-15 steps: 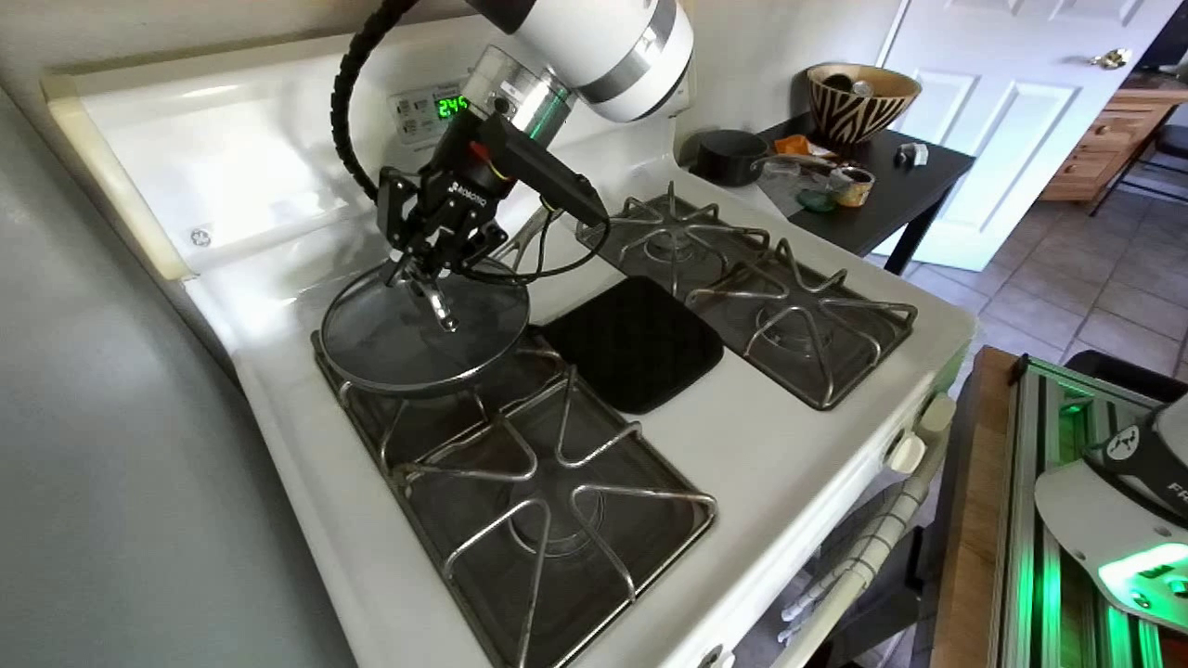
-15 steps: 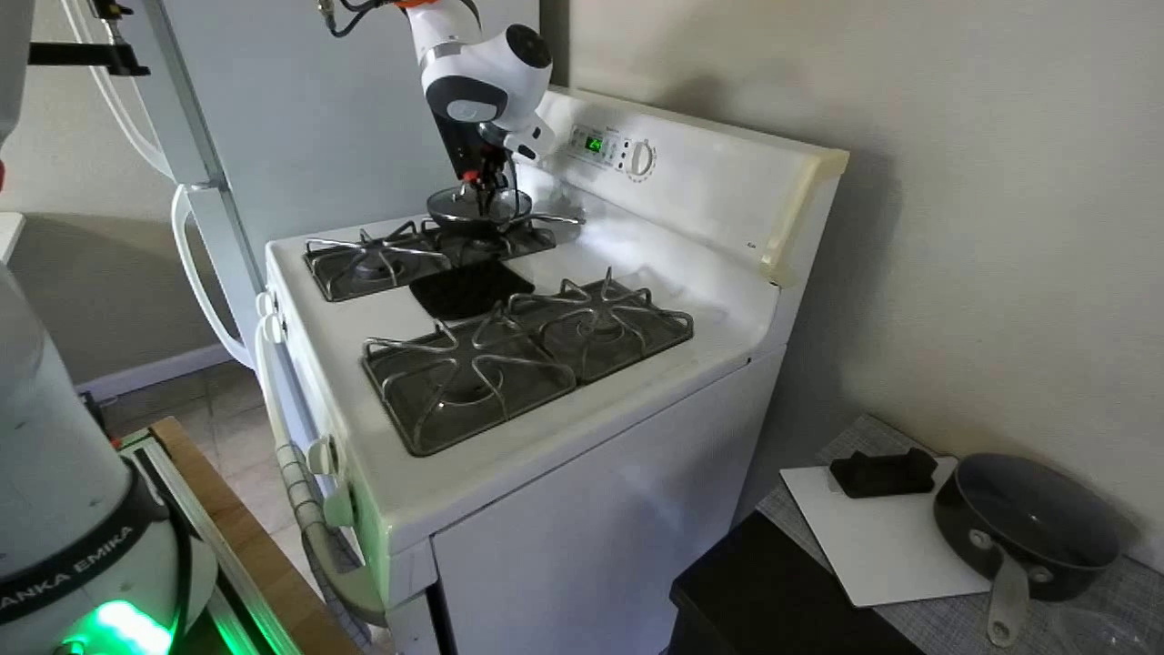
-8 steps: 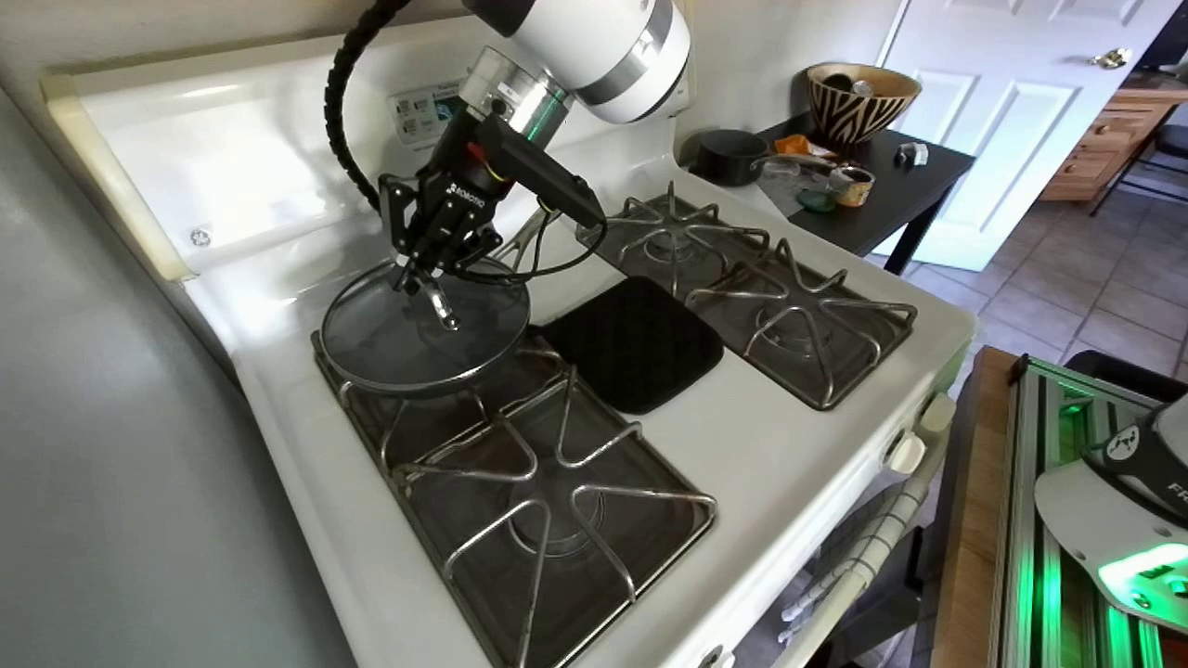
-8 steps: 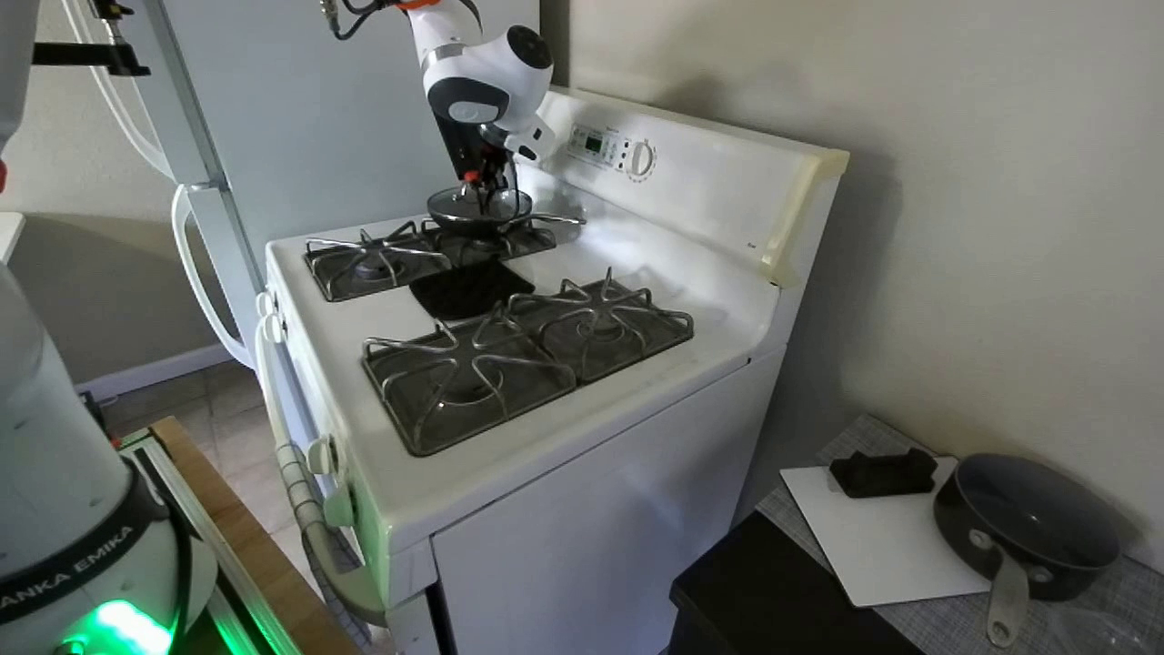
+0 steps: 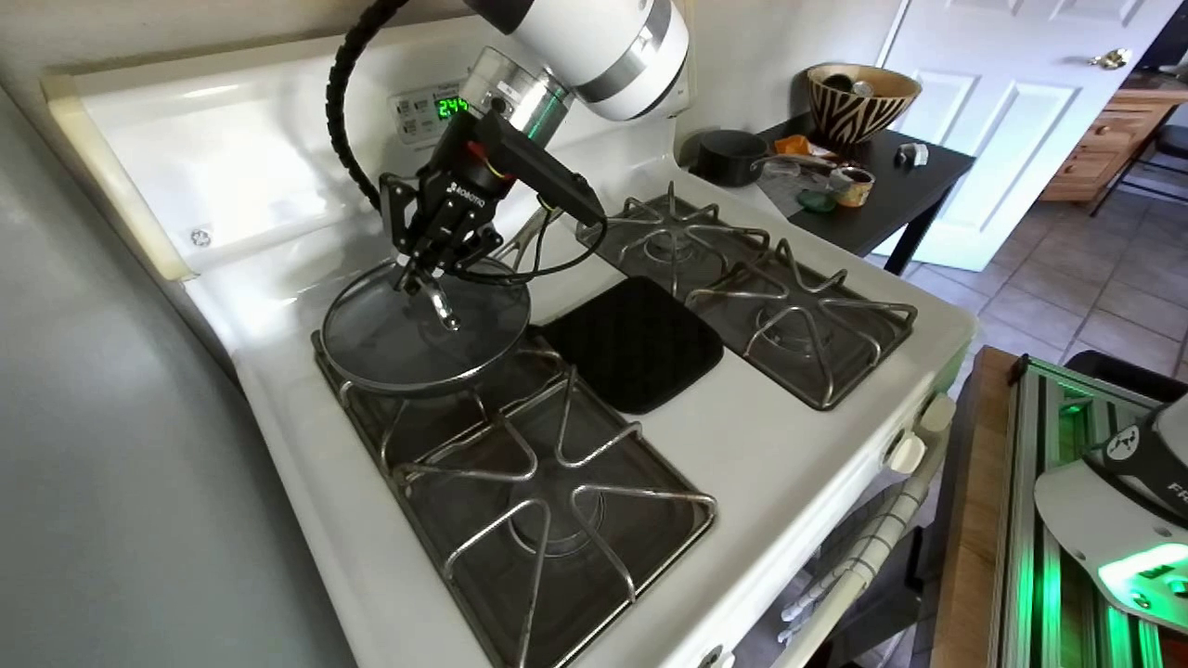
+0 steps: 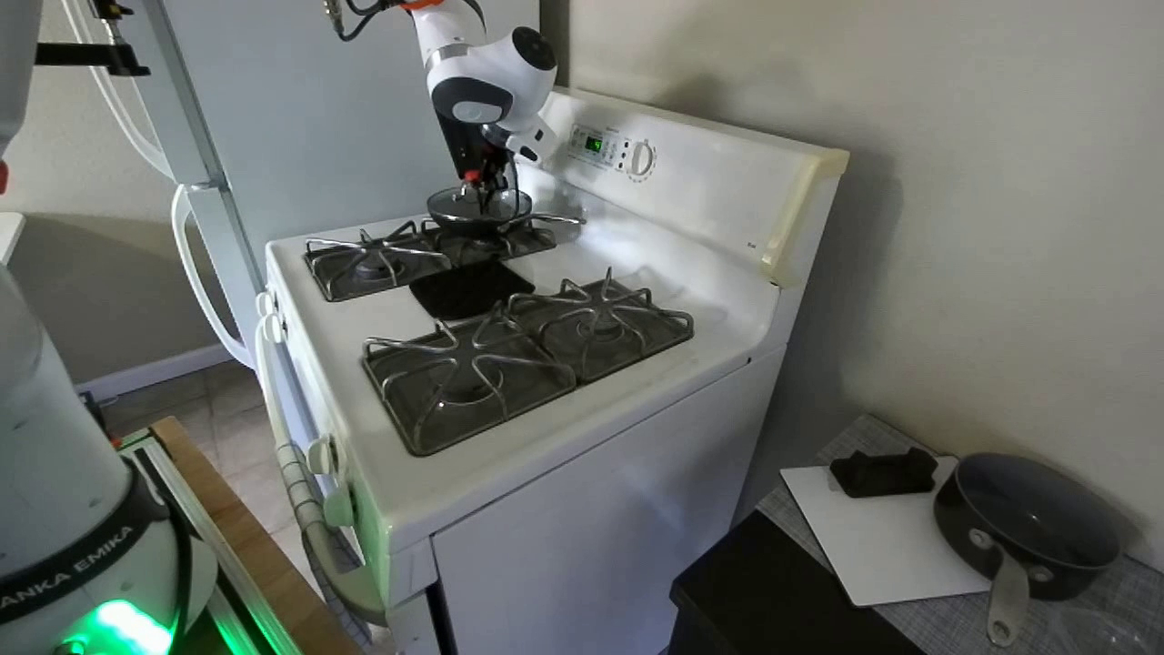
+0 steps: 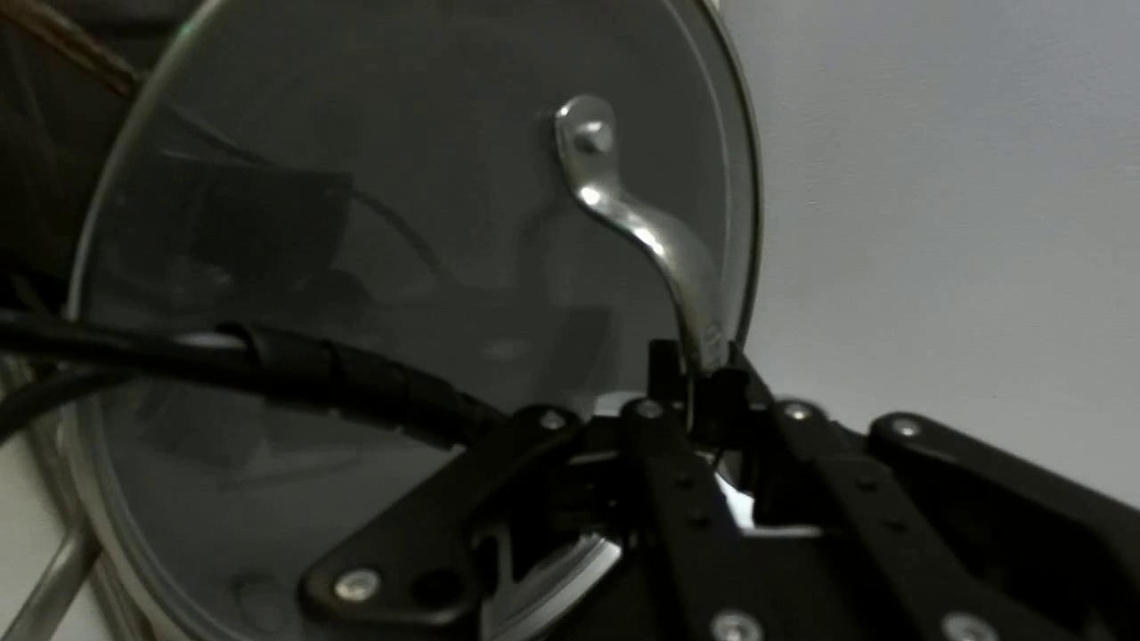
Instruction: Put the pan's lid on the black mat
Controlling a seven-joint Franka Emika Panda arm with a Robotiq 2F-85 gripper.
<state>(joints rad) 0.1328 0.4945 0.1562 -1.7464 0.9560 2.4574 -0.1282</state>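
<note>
The clear glass lid (image 5: pixel 380 339) lies on the dark-grey pan (image 6: pixel 462 226), on the back burner beside the grey wall-like surface. The lid has a metal rim and an arched silver handle (image 7: pixel 655 240). My gripper (image 7: pixel 704 383) is shut on one end of that handle, with a finger on each side. In an exterior view the gripper (image 5: pixel 413 276) points down at the lid. The pan's silver handle (image 6: pixel 556 218) sticks out toward the stove's middle, near the back panel. The black mat (image 5: pixel 640 343) lies flat on the stove's middle, between the burner pairs; it also shows in an exterior view (image 6: pixel 471 289).
Raised metal burner grates (image 5: pixel 557 492) stand in front of the pan, and more grates (image 5: pixel 798 320) lie beyond the mat. The stove's back panel (image 5: pixel 251 158) rises close behind the arm. A cable loop (image 7: pixel 356 378) hangs beside the gripper over the lid.
The gripper's fingers have drawn together a little around the lid's handle since a second ago. The arm has shifted only slightly. The lid and pan have not visibly moved.
</note>
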